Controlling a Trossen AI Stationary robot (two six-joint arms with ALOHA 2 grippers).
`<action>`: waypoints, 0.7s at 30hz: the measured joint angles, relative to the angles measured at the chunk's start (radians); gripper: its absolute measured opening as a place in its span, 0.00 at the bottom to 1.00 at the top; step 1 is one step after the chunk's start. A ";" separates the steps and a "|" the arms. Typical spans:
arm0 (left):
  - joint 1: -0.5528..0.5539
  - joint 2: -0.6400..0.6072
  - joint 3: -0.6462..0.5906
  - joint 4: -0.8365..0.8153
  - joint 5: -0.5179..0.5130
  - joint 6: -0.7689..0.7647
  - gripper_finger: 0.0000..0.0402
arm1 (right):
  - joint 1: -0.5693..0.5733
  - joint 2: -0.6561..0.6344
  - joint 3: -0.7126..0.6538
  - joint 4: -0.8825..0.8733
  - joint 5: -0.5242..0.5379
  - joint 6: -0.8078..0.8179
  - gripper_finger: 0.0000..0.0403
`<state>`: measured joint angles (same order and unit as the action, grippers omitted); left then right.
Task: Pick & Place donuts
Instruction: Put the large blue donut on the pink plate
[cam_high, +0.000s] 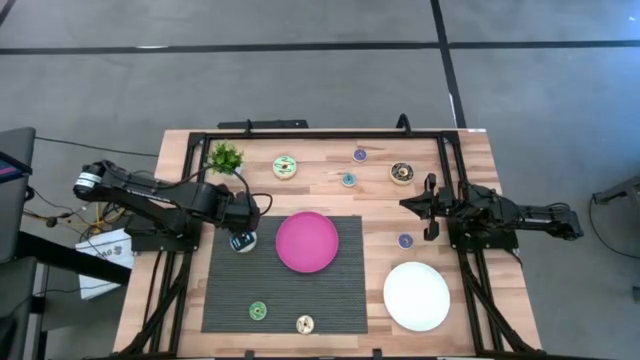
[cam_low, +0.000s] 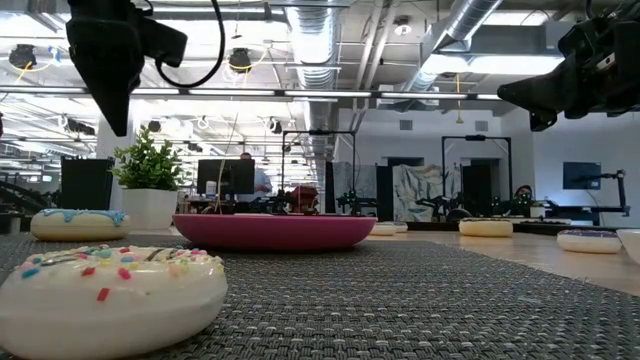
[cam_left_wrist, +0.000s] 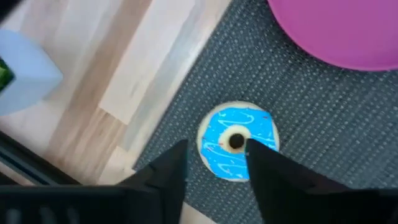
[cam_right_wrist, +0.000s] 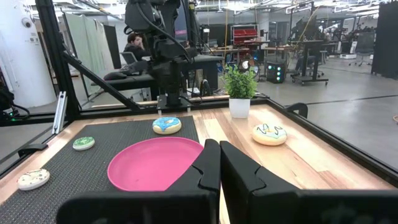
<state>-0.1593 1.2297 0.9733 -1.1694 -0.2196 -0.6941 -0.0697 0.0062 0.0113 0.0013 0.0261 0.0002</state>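
Left gripper (cam_left_wrist: 214, 165) hangs right over the blue-iced donut (cam_left_wrist: 238, 141), fingers spread apart and nothing in them; one finger sits over the ring's near edge, the other just off its side. That donut lies flat on the dark woven mat (cam_high: 330, 300), close to the mat's corner, with the pink plate (cam_high: 307, 241) just beyond it and the small potted plant (cam_high: 225, 157) off on the bare wood behind the gripper.

Over on the other side, the right gripper (cam_right_wrist: 219, 163) waits, fingers pressed together with nothing between them, held above the wooden table (cam_high: 470, 160) well apart from the blue donut. Straight ahead of it lies the pink plate, and past that the blue donut under the left arm. A cream donut with squiggled icing (cam_right_wrist: 269, 133) sits on the wood ahead of it, to one side. A purple donut (cam_high: 404, 240) lies just beside this gripper, the white plate (cam_high: 416, 296) near it.
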 joint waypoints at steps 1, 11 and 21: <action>0.000 0.000 0.000 0.000 0.011 -0.001 0.45 | 0.000 0.000 0.000 0.000 0.000 0.000 0.00; 0.001 0.000 0.000 -0.003 -0.035 -0.029 0.76 | 0.000 0.000 0.000 0.000 0.000 0.000 0.00; 0.009 0.001 -0.018 -0.062 -0.008 -0.079 0.76 | 0.000 0.000 0.000 0.000 0.000 0.000 0.00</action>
<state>-0.1505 1.2304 0.9556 -1.2316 -0.2277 -0.7732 -0.0697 0.0063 0.0116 0.0013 0.0257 0.0002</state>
